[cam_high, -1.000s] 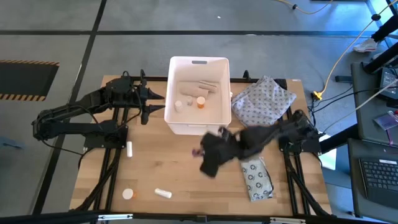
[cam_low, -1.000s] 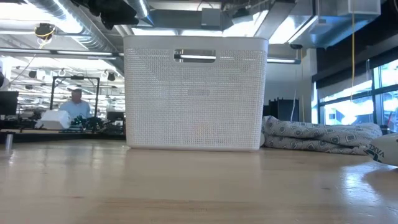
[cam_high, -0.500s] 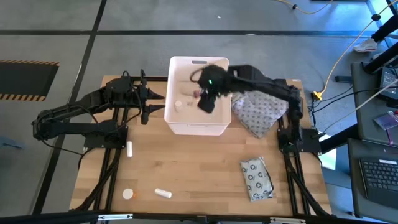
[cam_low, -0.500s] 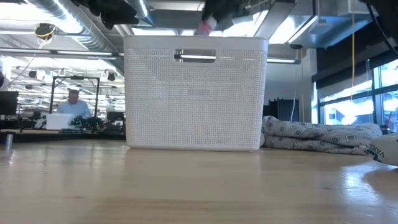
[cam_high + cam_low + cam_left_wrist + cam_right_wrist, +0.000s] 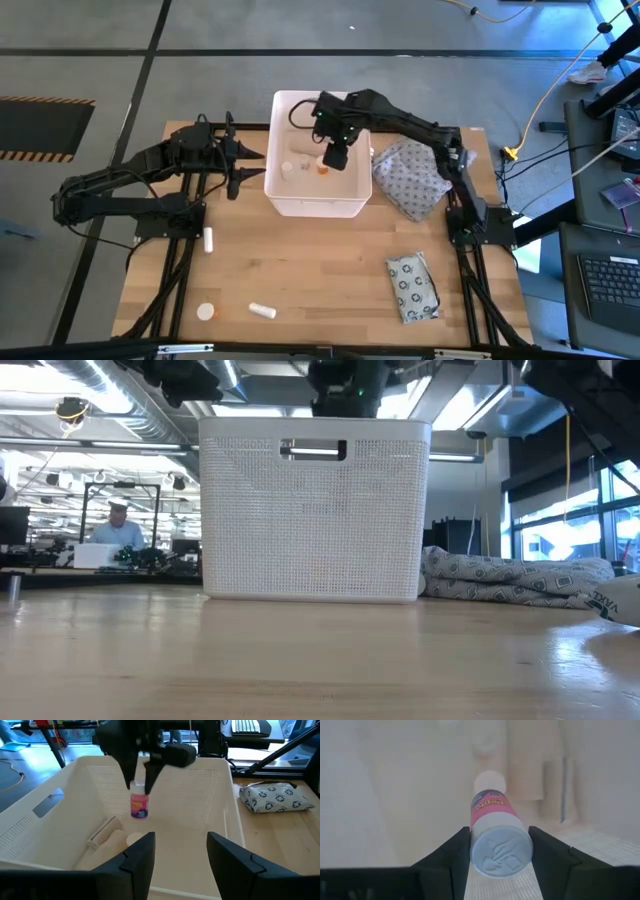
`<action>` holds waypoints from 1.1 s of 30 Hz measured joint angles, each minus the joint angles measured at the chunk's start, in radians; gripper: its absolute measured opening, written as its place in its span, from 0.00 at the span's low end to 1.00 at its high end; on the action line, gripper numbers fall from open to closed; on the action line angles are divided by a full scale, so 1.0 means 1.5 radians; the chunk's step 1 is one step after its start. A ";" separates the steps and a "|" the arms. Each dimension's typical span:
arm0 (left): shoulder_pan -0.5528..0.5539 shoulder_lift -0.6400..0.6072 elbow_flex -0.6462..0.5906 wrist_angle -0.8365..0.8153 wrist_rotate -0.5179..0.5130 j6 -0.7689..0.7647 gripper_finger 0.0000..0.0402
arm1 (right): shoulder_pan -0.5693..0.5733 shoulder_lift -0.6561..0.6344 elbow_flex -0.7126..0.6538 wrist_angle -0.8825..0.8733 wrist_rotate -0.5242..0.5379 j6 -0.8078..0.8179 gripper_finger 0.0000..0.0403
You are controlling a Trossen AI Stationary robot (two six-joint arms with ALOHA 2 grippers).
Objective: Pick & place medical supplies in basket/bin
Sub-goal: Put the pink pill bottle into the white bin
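right gripper [image 5: 141, 775] is seen hanging over the inside of the white basket [image 5: 283, 198], its fingers clenched on a small bottle [image 5: 139, 805] with a pink label and a white cap; in the right wrist view the cap of that bottle [image 5: 500, 851] is pinched between the two dark fingers, the body pointing down into the tub. the bottle is held clear of the basket floor, not yet set down.

left gripper [image 5: 177, 857] is parked just beside the basket's left wall, fingers parted with nothing between them.

already inside the basket, a tan roll [image 5: 102, 832] and a white-capped orange vial [image 5: 322, 169] can be made out. still out on the table are a flat grey packet [image 5: 412, 287] printed with rings, a white vial [image 5: 262, 311], a white-capped orange bottle [image 5: 205, 312] and another small white vial [image 5: 208, 239]. a grey dotted cloth bundle [image 5: 412, 178] lies just beside the basket's right wall.

the held bottle is judged to be light, rigid plastic with a smooth, somewhat slippery skin; it should tolerate a short drop. the grip at the cap end looks adequate. for the loose vials, a hold across the middle of the body is judged safest, since round bottles are likely to roll. the packet is probably soft and limp, best pinched at an edge.
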 joint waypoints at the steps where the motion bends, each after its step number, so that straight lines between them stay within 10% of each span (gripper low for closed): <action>1: 0.000 0.000 0.000 0.000 -0.002 0.000 0.43 | 0.000 0.009 0.000 -0.007 0.000 -0.006 0.42; 33: 0.000 0.000 0.000 -0.024 -0.004 0.000 0.43 | -0.013 0.144 0.000 -0.017 0.012 -0.062 0.46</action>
